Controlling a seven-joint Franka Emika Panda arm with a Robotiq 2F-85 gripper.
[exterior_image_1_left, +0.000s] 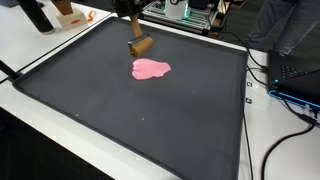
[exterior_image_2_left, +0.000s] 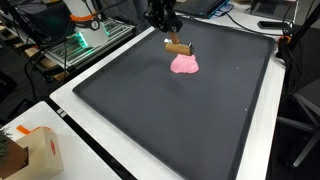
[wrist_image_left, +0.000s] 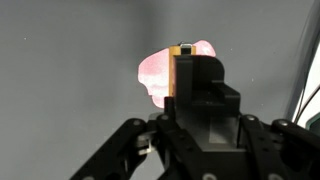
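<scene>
My gripper (exterior_image_1_left: 133, 33) hangs over the far part of a large black mat (exterior_image_1_left: 120, 110) and is shut on a brown cylindrical object (exterior_image_1_left: 141, 46). The object is held just above the mat, right behind a flat pink blob (exterior_image_1_left: 151, 69). In both exterior views the object is tilted, with the pink blob (exterior_image_2_left: 184, 64) just beneath and in front of the object (exterior_image_2_left: 178, 46) and the gripper (exterior_image_2_left: 168, 30) above it. In the wrist view the gripper (wrist_image_left: 196, 115) clamps the object (wrist_image_left: 190, 80), whose wooden edge partly hides the pink blob (wrist_image_left: 155, 72).
The black mat (exterior_image_2_left: 170, 120) has a raised rim and lies on a white table (exterior_image_1_left: 30, 140). A cardboard box (exterior_image_2_left: 35, 150) stands at the table's corner. Electronics and cables (exterior_image_1_left: 290, 85) lie beside the mat, and equipment (exterior_image_2_left: 85, 35) stands along one side.
</scene>
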